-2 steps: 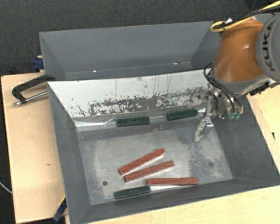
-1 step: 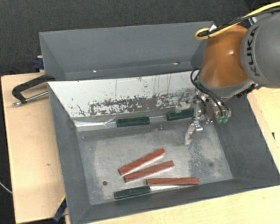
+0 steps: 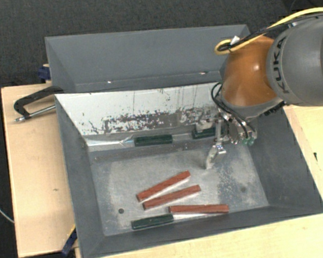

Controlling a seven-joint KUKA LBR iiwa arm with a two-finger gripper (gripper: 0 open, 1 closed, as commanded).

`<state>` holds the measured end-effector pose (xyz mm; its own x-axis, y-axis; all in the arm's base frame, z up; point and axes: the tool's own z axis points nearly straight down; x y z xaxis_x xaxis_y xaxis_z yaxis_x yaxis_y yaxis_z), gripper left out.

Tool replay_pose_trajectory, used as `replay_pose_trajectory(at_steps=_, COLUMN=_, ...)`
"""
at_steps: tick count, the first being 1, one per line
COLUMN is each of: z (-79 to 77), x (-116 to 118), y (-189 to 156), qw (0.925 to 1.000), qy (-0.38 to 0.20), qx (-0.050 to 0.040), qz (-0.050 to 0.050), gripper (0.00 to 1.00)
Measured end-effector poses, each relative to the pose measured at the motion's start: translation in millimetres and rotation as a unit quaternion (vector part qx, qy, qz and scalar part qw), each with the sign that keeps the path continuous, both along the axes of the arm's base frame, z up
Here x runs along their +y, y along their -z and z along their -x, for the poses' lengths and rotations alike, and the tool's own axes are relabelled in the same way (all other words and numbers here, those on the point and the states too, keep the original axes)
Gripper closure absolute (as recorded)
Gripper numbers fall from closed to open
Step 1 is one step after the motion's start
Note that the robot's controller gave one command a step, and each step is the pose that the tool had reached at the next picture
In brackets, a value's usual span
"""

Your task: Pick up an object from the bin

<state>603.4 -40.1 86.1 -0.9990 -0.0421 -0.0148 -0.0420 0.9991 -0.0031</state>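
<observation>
My gripper hangs low in the bin's back right part, just in front of the back wall. A short dark green bar lies against that wall right behind it. A longer dark green bar lies along the same wall further left. Three red-brown sticks lie in front and to the left of the gripper: the upper stick, the middle stick and the lower stick. None of them touches the gripper.
Another dark green bar lies near the front wall, left of the lower red-brown stick. The arm with its orange cover comes in over the bin's right rim. Bare floor shows at the left and at the front right.
</observation>
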Motion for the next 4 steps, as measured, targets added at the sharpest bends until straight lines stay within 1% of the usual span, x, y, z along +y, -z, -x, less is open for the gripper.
replay_pose_trajectory(at_steps=1, z=46.3, x=50.1, y=10.8, qw=0.9999, qy=-0.010, qx=0.0016, qz=-0.001, gripper=0.00)
replay_pose_trajectory(at_steps=2, z=32.2, x=107.2, y=4.0, qw=0.9958, qy=-0.091, qx=0.0034, qz=-0.002, gripper=1.00)
replay_pose_trajectory(at_steps=3, z=32.2, x=107.2, y=4.0, qw=0.9958, qy=-0.091, qx=0.0034, qz=-0.002, gripper=1.00)
replay_pose_trajectory(at_steps=4, z=28.9, x=126.9, y=-199.9, qw=0.9933, qy=-0.116, qx=0.0051, qz=-0.001, gripper=1.00)
